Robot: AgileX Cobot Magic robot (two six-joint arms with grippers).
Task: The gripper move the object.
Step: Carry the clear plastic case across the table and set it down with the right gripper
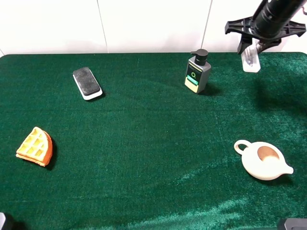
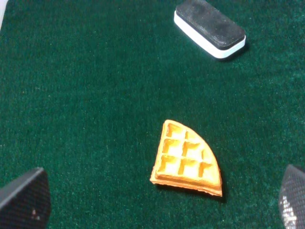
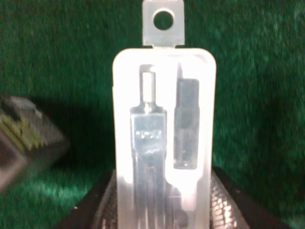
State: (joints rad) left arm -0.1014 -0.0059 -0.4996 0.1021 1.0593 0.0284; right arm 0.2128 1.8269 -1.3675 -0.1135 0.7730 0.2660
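Observation:
The object is a slim, translucent white plastic cassette [image 1: 250, 61] with a holed tab at one end. My right gripper [image 1: 252, 50] is shut on it and holds it above the green cloth at the far right of the table. In the right wrist view the cassette [image 3: 164, 124] fills the middle, gripped between the black fingers [image 3: 102, 205], tab end pointing away from the gripper [image 3: 164, 212]. My left gripper [image 2: 157, 212] is open and empty, its fingertips [image 2: 24, 198] wide apart, hovering near the waffle.
A waffle wedge [image 1: 34, 146] [image 2: 186, 160] lies at the front left. A black-topped white slab [image 1: 87, 83] [image 2: 209, 27] lies at the back left. A grey pump bottle [image 1: 197, 72] [image 3: 24, 138] stands at the back, left of the cassette. A cream spouted pot [image 1: 264, 160] sits at the front right.

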